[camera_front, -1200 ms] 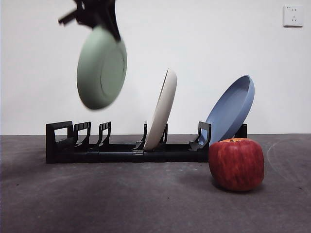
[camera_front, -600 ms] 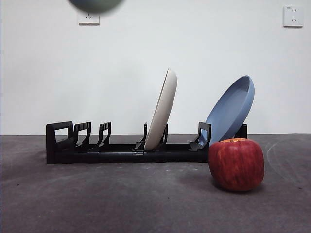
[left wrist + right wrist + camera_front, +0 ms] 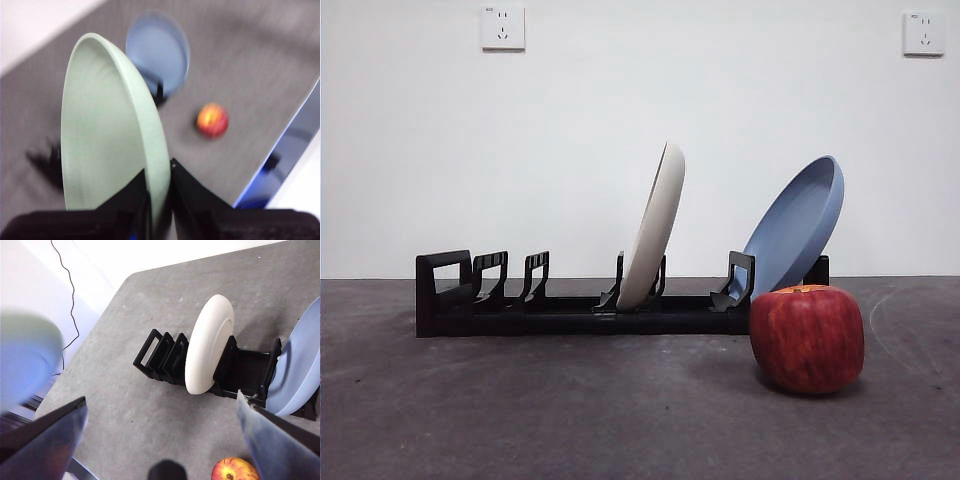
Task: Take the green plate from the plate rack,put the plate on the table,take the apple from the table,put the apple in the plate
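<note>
The green plate (image 3: 107,135) is pinched by its rim in the left end effector (image 3: 159,192), high above the surface (image 3: 240,85); it could slip if swung fast

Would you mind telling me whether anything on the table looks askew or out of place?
Nothing stands out. The cream plate and blue plate lean in the plate rack, and the apple sits upright on the table.
</note>
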